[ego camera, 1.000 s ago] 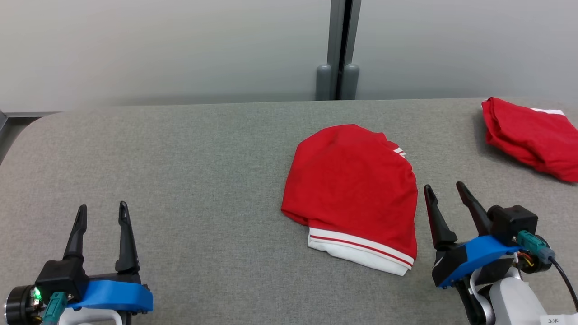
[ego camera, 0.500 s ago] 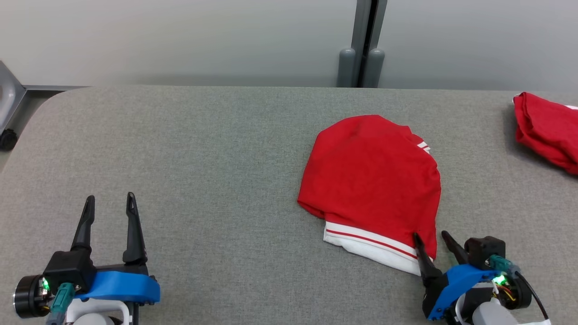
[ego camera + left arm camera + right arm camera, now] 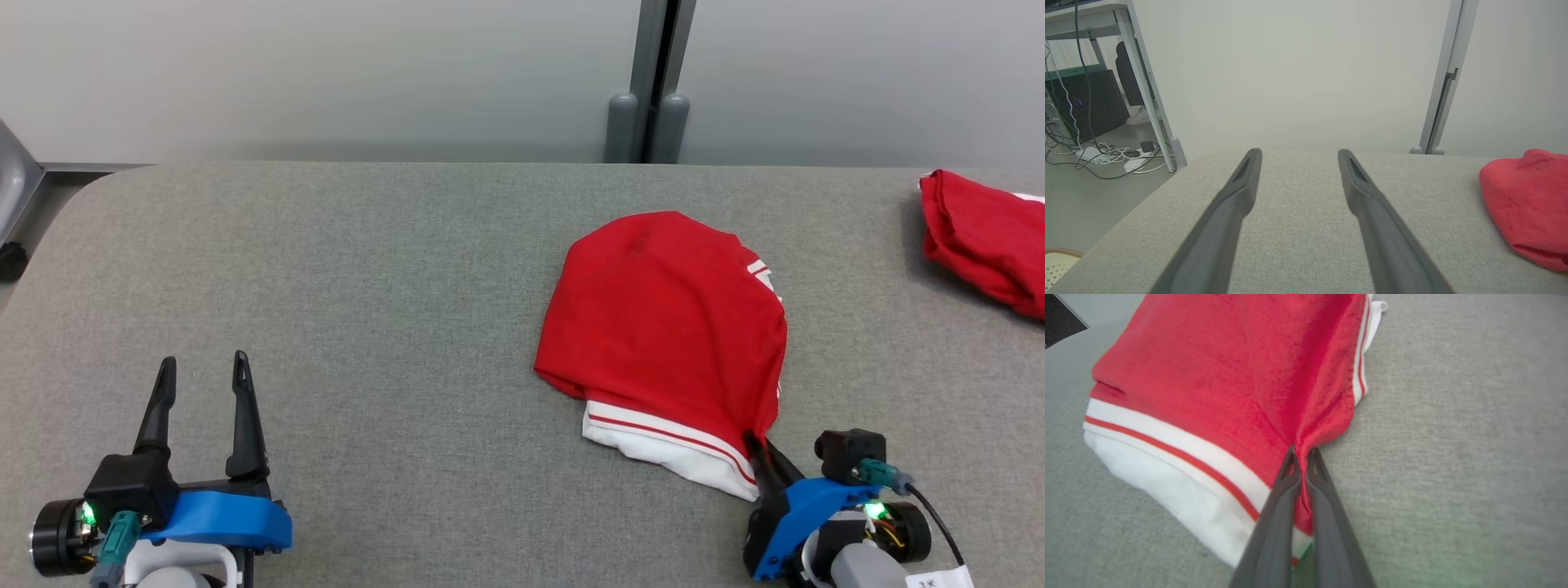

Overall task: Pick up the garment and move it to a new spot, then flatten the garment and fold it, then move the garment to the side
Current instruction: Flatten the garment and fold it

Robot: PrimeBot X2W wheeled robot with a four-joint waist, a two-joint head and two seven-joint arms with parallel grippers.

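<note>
The garment (image 3: 665,327) is a red top with a white, red-striped hem, lying folded over on the grey table (image 3: 367,286), right of centre. My right gripper (image 3: 755,445) is shut on its near right corner, and the red cloth bunches into a ridge between the fingers (image 3: 1300,457). In the right wrist view the garment (image 3: 1229,371) spreads up and left from that pinch. My left gripper (image 3: 204,371) stands open over bare table at the near left, well apart from the garment (image 3: 1527,200). Its fingers (image 3: 1241,192) hold nothing.
A second red garment (image 3: 984,241) lies bunched at the table's far right edge. A grey wall with a vertical post (image 3: 649,82) runs behind the table. In the left wrist view, a desk leg (image 3: 1147,81) and floor cables (image 3: 1106,153) lie beyond the table's left end.
My right gripper moved in to the garment's near right corner and shut on it, puckering the cloth. The head camera shifted. The left gripper stayed open in place.
</note>
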